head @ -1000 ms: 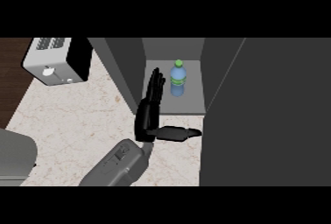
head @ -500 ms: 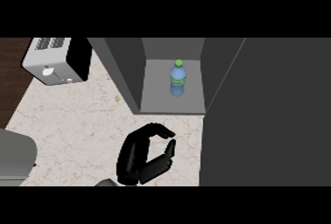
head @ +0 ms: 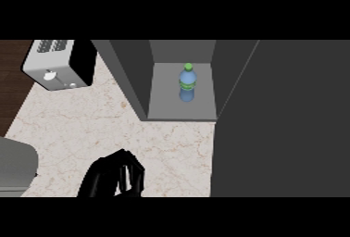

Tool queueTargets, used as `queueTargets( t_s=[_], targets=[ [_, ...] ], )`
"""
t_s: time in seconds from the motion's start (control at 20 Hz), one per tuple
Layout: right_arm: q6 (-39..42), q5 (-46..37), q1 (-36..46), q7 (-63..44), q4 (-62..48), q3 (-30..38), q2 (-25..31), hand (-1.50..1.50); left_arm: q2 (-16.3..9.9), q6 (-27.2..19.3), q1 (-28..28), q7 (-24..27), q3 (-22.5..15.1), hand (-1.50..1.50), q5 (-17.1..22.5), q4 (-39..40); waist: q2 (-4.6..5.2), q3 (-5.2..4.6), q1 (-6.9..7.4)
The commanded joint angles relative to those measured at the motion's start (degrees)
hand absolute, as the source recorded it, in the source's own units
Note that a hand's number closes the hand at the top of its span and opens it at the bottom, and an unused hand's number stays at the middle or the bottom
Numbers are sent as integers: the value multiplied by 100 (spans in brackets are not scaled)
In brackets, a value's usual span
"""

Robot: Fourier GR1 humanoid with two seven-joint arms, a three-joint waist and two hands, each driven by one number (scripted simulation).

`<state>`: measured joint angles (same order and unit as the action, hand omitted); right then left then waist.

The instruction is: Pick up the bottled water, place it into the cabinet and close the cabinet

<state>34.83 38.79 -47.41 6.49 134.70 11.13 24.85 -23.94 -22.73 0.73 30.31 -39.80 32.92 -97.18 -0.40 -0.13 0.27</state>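
One bottled water (head: 187,83) stands upright inside the open cabinet (head: 181,111), well away from the one hand (head: 113,178) in view, low over the counter (head: 96,125), fingers curled, clenched on nothing. One toaster (head: 58,62) sits far left.

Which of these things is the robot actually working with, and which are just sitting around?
Part of the job:
- bottled water, standing upright inside the cabinet
- cabinet, open, its dark door swung out at the right
- hand, low over the counter, away from the bottle

Just lying about:
- toaster at the counter's far left
- grey object at the left edge, only partly in view
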Motion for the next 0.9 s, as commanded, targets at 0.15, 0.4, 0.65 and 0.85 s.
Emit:
queueTargets(
  t_s=[0.15, 0.4, 0.65, 0.85],
  targets=[
    [135, -542, -177, -257, 1651, -295, 123, 150, -928, 457, 670, 225, 586, 150, 260, -604, -23, -16, -25],
    [273, -904, -53, -66, 1635, -448, 38, 150, -1249, 949, 1028, 389, 1100, -150, 750, -833, -48, -21, -93],
    [282, -974, 46, -328, 1822, -1024, 225, 150, -1796, 1198, 1313, 339, 1819, -150, 1178, -1061, -66, -46, -5],
    [185, -1136, 384, -507, 1755, -1381, 324, 150, -2064, 1384, 1708, 409, 2052, -150, 1313, -1242, -78, -49, 144]
  ],
)
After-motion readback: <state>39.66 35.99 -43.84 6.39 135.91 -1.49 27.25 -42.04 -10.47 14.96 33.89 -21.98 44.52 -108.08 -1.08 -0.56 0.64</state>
